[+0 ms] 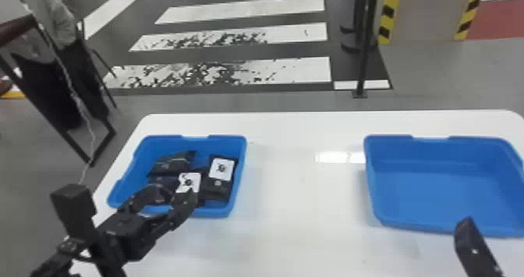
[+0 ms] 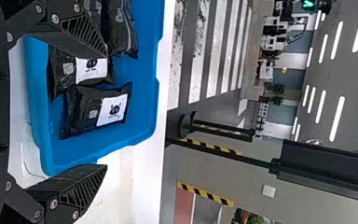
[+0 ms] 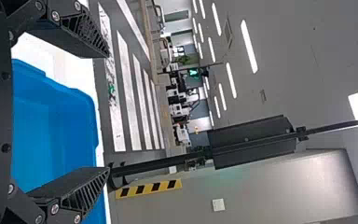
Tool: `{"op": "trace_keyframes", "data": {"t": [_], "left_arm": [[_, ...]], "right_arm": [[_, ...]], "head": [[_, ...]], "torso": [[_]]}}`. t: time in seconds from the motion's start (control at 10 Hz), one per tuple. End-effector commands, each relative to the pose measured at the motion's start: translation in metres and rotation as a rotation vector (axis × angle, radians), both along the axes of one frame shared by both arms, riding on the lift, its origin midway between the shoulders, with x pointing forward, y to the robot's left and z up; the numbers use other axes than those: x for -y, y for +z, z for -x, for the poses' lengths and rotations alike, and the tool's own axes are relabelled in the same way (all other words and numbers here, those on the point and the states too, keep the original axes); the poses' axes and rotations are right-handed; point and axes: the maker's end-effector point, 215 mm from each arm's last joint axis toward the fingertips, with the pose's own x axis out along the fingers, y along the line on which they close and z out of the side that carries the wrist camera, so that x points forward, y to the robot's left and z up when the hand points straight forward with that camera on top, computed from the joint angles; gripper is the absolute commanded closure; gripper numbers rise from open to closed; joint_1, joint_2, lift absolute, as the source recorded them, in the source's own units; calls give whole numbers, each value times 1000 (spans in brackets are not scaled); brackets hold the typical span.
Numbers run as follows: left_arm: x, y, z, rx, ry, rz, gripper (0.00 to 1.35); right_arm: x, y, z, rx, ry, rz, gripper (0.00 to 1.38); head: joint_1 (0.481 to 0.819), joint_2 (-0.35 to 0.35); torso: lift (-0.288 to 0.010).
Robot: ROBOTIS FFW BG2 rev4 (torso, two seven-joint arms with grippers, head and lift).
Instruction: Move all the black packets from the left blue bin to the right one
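Lying in the left bin (image 1: 241, 151), the black packets (image 2: 81, 112) carry white labels (image 2: 112, 109) on at least two of them, each label printed with a dark round-headed figure, and a small pale square code (image 2: 68, 68) sits just beside one label. The packets look soft, glossy and wrinkled, with flat ends, and they rest against one another, one label lying towards the right wall and another nearer the middle. The left claw (image 1: 175, 194) hangs at the near side of this bin, and in the left wrist view the claw (image 2: 106, 109) has its two tapered, slotted fingers wide apart with nothing gripped, one finger over the packets and the other beyond the bin's wall. The right claw (image 1: 473, 245) is by the near side of the right bin (image 1: 390, 220), and its own wrist view shows that claw (image 3: 108, 112) spread wide too, holding nothing. Both bins are smooth and blue, with rounded corners and a shallow notch in the far rim; the right one shows its bare floor. They stand well apart on a shiny white table (image 1: 296, 202), a broad strip of tabletop between them and a narrower one behind, while the left bin sits near the table's left edge
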Motion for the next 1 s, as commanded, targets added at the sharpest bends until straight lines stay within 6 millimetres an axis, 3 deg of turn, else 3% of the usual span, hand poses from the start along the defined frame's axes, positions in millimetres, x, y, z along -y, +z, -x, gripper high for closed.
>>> {"op": "trace_keyframes", "data": {"t": [0.0, 0.2, 0.5, 0.7, 0.9], "left_arm": [[0, -15, -20, -54, -8, 30, 214], [-6, -25, -48, -117, 2, 67, 225], [15, -49, -95, -252, -56, 105, 225], [30, -62, -103, -370, -72, 111, 225], [31, -76, -103, -434, -46, 106, 226]], "right_arm": [[0, -1, 0, -4, 0, -2, 170], [0, -2, 0, -4, -1, -4, 170], [0, -4, -1, -6, 0, -5, 170], [1, -7, 0, -11, -3, -12, 170], [2, -9, 0, -16, -8, -23, 170]], "head": [[695, 187], [695, 179], [695, 166], [695, 136], [695, 123]], "torso": [[-138], [-138], [-138], [-138], [-138]]}}
